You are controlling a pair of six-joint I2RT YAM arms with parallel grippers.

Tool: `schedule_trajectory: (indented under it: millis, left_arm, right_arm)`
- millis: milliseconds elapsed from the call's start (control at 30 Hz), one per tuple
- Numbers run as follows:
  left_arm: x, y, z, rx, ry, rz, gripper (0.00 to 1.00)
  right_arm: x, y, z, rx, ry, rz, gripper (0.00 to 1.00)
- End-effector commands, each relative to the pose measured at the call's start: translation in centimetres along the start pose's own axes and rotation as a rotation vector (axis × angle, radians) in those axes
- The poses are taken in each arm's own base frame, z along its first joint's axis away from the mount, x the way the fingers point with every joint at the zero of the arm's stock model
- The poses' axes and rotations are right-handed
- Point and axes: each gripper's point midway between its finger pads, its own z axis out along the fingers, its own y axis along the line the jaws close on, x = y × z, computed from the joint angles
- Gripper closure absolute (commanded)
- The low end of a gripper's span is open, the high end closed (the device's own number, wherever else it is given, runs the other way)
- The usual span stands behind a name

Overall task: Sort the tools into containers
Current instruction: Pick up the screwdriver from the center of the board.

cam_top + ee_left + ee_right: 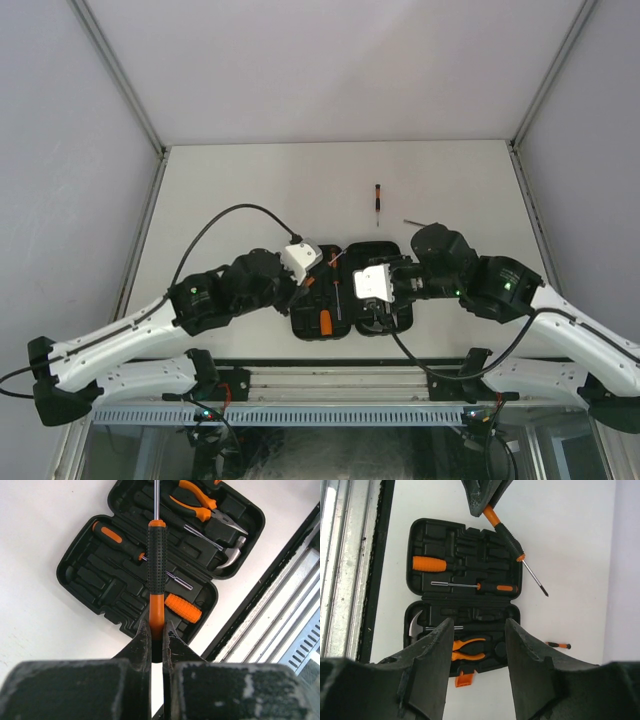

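The left claw (156,630) clamps the smooth orange butt of a screwdriver (156,555), whose knurled black grip and thin steel shaft reach out over the open, moulded black plastic case (75,587). The right claw (479,625) hangs spread apart above the orange-handled pliers (467,650) and curved metal hammer (415,625) nested in its slots.

Bright, even, diffuse light from above; shadows soft, faint on table (250,190). Wrist views sharp at mid dist., close fingers (427,680) blurred. Table near blown-out white there; case (95,587) interior v. dark, little detail.
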Motion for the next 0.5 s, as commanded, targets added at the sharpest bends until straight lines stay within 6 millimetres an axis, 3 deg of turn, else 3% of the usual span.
schedule_trajectory:
  millis: [0, 300, 467]
  left_arm:
    - [-2.3, -1.4, -0.8, 0.06, -0.05, 0.05, 1.0]
    - [-1.9, -3.8, -0.6, 0.177, -0.031, 0.084, 1.0]
    - [-1.8, -4.7, -1.2, 0.235, -0.04, 0.092, 1.0]
  right_arm:
    - [-1.3, 0.2, -0.1, -0.029, -0.038, -0.019, 0.55]
    - [-2.4, 0.3, 3.8, -0.075, -0.063, -0.053, 0.55]
    - [-3.1, 0.5, 4.8, -0.075, -0.121, -0.064, 0.54]
